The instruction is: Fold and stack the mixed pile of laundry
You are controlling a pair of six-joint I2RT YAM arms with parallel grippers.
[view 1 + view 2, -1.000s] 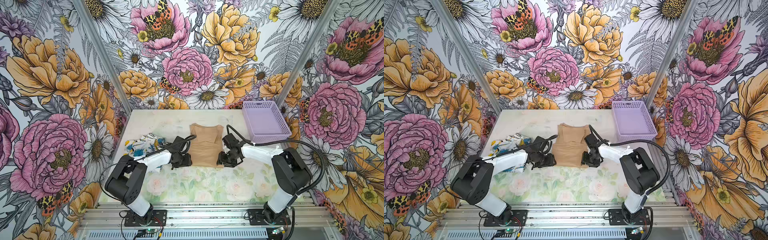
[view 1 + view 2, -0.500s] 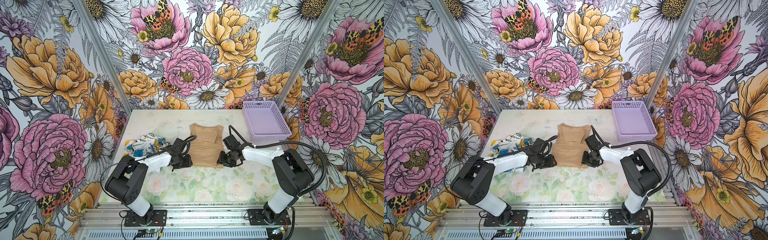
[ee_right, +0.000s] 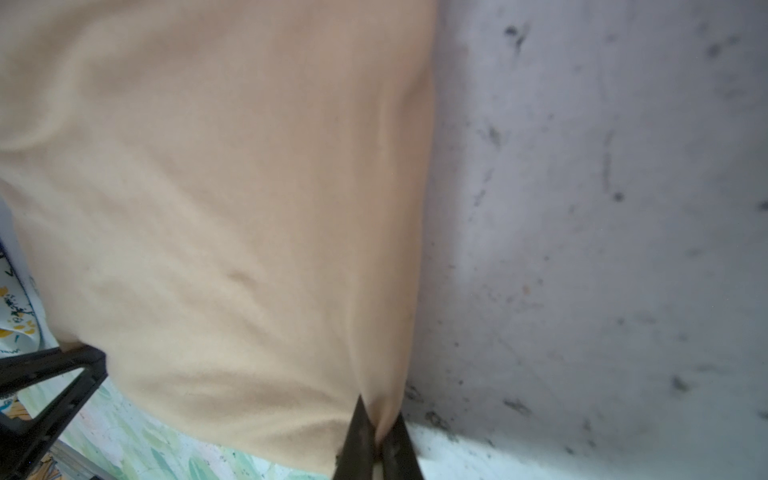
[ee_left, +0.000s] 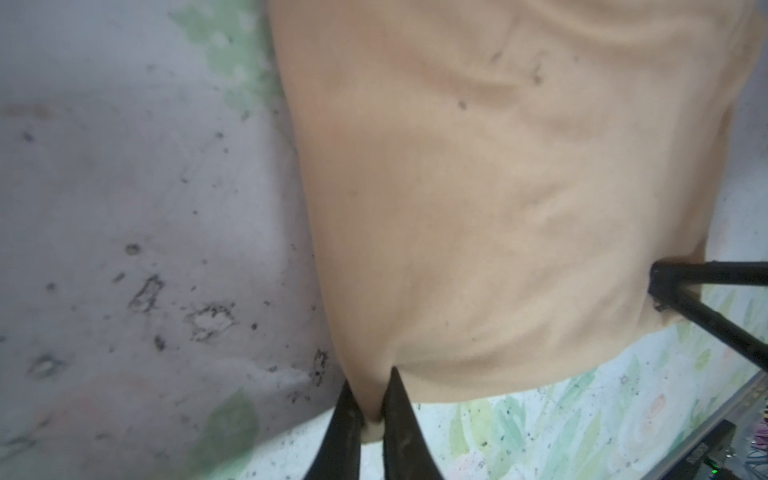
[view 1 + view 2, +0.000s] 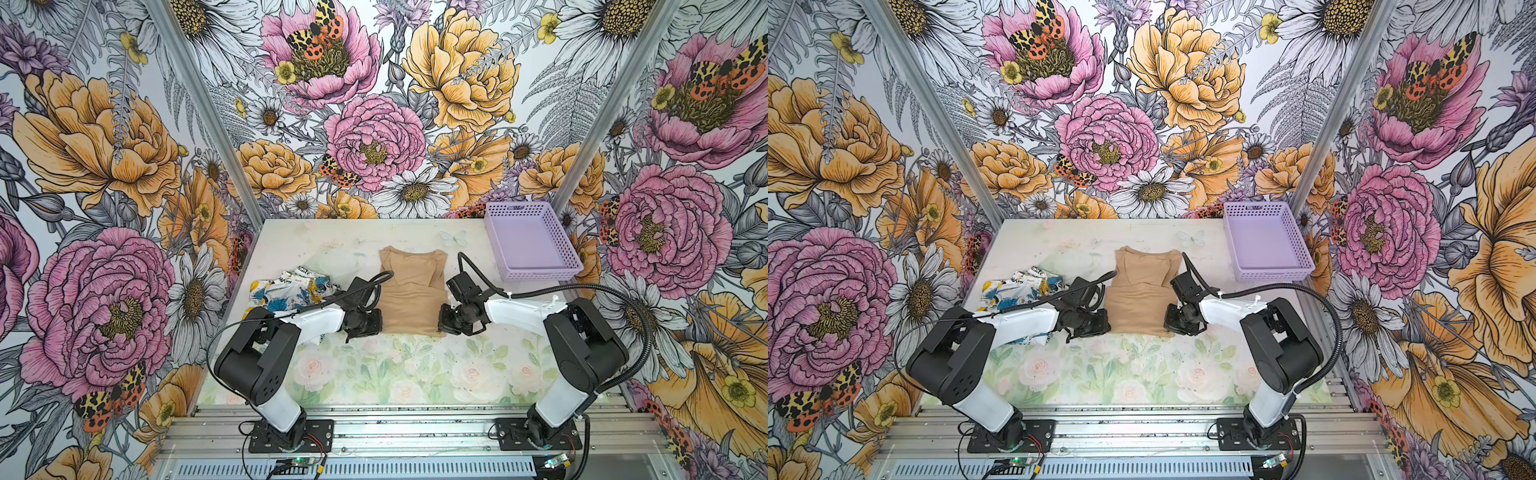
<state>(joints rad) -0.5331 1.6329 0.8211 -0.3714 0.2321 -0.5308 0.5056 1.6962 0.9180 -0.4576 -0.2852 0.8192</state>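
Both pairs closed since 1 s ago: left fingers (image 4: 351, 419) and right fingers (image 3: 360, 432) now pinch the 2 near hem corners of the tan tee (image 5: 409, 299), which lies flat mid-worktop (image 5: 374, 374). Light, limp knit; likely to sag and slide, so corner holds suit it. Printed garment (image 5: 286, 291) lies crumpled beneath left arm (image 5: 316, 320); could snag. Basket (image 5: 540, 272) at far right, apart from tee.

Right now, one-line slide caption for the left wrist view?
Left gripper shut on a near corner of the tan garment; right gripper holds the other corner.
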